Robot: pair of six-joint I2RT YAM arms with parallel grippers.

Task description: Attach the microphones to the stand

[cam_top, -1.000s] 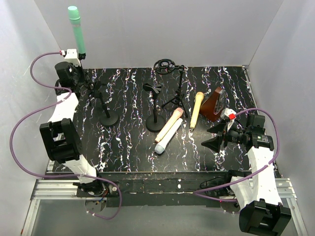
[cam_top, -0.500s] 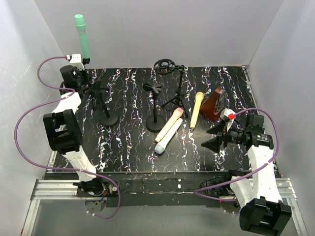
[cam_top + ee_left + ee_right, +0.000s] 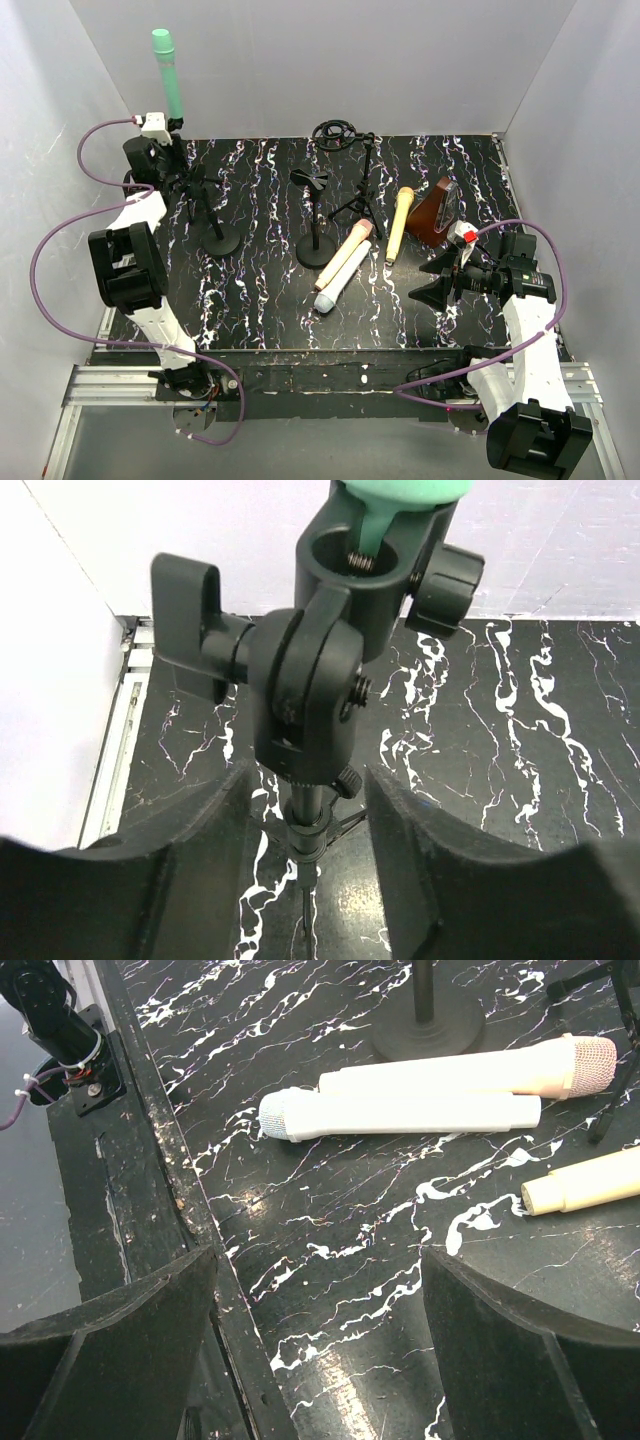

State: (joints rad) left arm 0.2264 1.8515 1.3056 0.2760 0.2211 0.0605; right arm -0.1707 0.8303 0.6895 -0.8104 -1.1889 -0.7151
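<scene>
**Left.** Change over the last second: the left hand (image 3: 307,775) has let go. Its two black fingers (image 3: 200,880) now stand apart on either side of the swivel joint (image 3: 305,680), with a gap on each side, gripping nothing. The mint green microphone (image 3: 166,72) leaned left a second ago. It now stands near upright over the table's far left, its tail seated in the clip (image 3: 372,550) of the left stand (image 3: 220,240). Judgement: the first microphone is mounted and holding on its own; three remain.

**Centre.** The middle stand (image 3: 314,250) has nothing in its holder. Behind it, the tripod stand (image 3: 358,205) carries a ring-shaped mount (image 3: 335,133), also unfilled. The peach-pink microphone (image 3: 345,255) and white microphone (image 3: 343,278) lie side by side, touching, on the table (image 3: 250,300). The yellow microphone (image 3: 399,225) lies just to their right, apart. None of the three has moved.

**Right.** Here the right hand (image 3: 432,278) hovers released, spread wide, well above the table near the brown wedge (image 3: 435,210). No change.

**Materials.**
- Table: glossy black with white marble veining.
- Stands: matte black, thin posts on round flat bases or tripod legs, moulded joints with lobed knobs.
- Microphones: slim smooth pastel cylinders with rounded heads; the peach-pink head shows a fine grille.
- Fingers: matte black, broad and wedge-shaped.
</scene>
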